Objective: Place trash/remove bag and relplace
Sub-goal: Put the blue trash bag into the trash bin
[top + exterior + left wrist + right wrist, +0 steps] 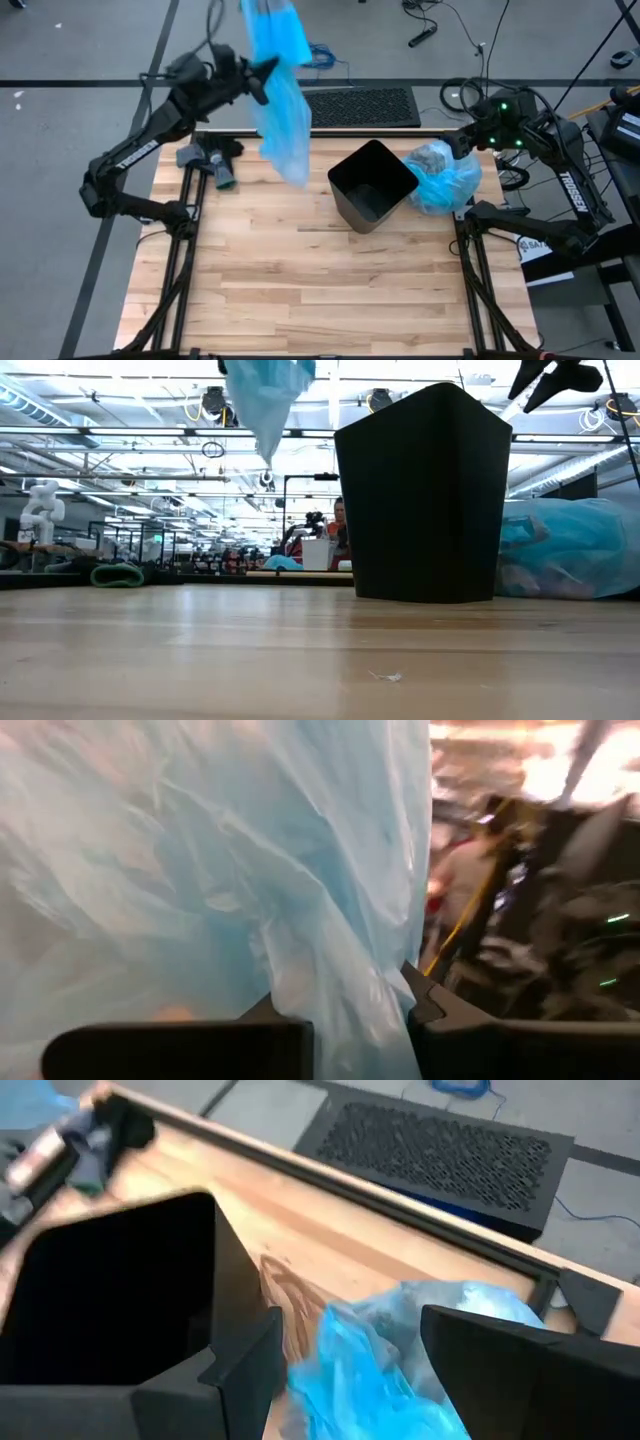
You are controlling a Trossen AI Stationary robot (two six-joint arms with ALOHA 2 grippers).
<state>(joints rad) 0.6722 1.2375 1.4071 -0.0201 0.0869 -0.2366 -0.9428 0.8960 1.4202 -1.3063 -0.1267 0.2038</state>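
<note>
A: Left gripper (pixel 268 78) is up high past the table's (pixel 330 270) far edge, around eleven o'clock from the black bin (pixel 372 186), and it is clenched on a fresh blue bag (pixel 285 110). The bag hangs loose and empty below the claw, its tail dangling over the boards.

B: The left wrist view confirms it: blue film (pixel 250 900) fills the picture and runs down between the two dark fingers (pixel 180 1050), pinched there.

A: From table height, only the bag's pointed tip (pixel 265 405) shows, hanging well above the wood, to the left of the bin (pixel 425 495).

B: Right gripper (pixel 462 143) sits at about two o'clock from the bin, over the full blue bag (pixel 440 180). The claw is released, fingers spread wide, holding nothing.

A: In the right wrist view the filled bag (pixel 400 1360) lies between and below those spread fingers (pixel 520 1370), with the bin's dark mouth (pixel 110 1290) just beside it.

B: And the trash? It is inside that full bag, lying on the table touching the bin's side at three o'clock. Pale wads (pixel 540 575) show dimly through the plastic.

A: The bin itself stands upright, unlined. A grey bundle of stuff (pixel 210 160) lies at ten o'clock, near the left arm's base rail.
</note>
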